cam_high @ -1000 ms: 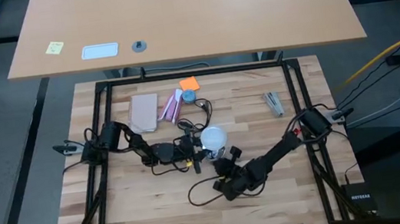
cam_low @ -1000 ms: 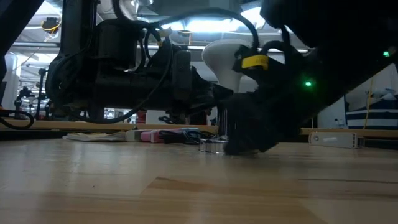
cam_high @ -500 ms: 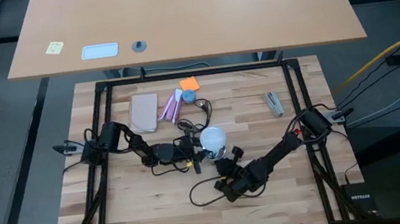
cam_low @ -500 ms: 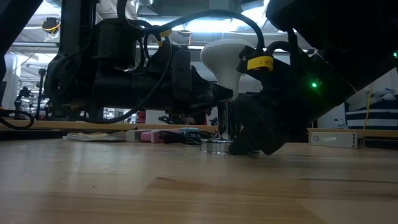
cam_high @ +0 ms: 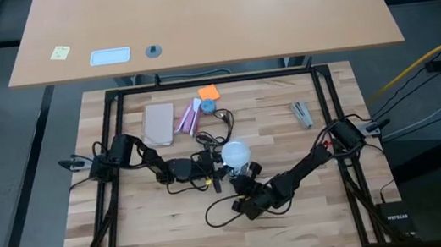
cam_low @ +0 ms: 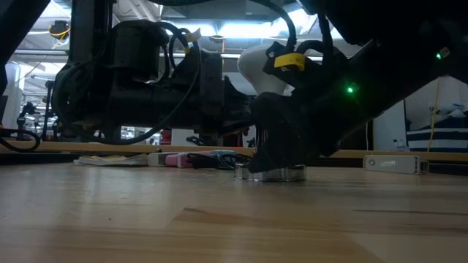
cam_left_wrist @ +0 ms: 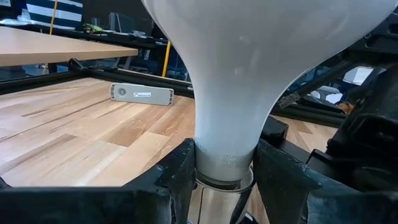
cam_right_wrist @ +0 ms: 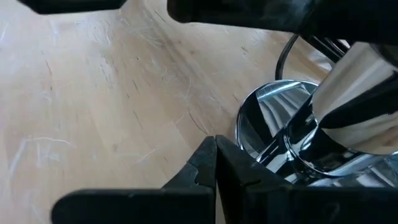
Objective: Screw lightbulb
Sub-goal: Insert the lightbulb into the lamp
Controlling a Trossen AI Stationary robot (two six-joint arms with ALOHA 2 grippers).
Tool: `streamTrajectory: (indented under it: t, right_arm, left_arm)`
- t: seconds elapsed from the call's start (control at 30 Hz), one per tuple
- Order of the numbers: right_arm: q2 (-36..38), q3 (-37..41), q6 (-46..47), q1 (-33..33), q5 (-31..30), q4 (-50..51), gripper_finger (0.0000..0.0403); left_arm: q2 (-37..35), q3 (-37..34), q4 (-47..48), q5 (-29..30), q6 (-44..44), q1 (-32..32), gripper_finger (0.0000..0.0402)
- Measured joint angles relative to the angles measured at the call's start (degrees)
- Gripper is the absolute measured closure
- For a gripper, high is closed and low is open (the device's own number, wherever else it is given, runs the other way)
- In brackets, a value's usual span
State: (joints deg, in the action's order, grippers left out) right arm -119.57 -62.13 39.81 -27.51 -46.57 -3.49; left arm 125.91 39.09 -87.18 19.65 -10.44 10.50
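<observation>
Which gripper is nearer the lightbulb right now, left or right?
Left. The left gripper is closed around the lightbulb at its neck. The right gripper is shut, empty, and sits beside the silvery socket below the bulb.

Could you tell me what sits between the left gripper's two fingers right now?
The lightbulb: in the left wrist view, its narrow neck is clamped between the left gripper's fingers.

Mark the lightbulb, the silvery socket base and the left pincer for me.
lightbulb (cam_left_wrist: 249,68): left wrist view, on the frosted globe above the neck.
socket base (cam_low: 281,174): low view, on the silvery disc's rim on the table.
left pincer (cam_left_wrist: 224,171): left wrist view, midway between its fingertips, at the bulb's neck.
</observation>
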Motion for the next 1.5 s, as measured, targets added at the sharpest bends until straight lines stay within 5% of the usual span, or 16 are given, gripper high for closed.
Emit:
streamTrajectory:
  t: [0.33, 1.07, 1.5]
  right_arm:
    - [0.0, 0.0, 2.7, -0.2, 0.5, 1.7, 0.0398]
    - [0.1, -0.2, 25.3, -0.3, -4.9, 17.2, 0.0398]
    - [0.1, 0.0, 26.1, -0.2, -6.5, 22.3, 0.0398]
  left_arm:
    - [0.0, 0.0, 0.0, 0.0, -1.4, 0.0, 0.0259]
    - [0.0, 0.0, -0.1, 0.9, -2.2, -0.1, 0.0259]
    - [0.1, 0.0, 0.2, -1.3, -3.1, 0.2, 0.0259]
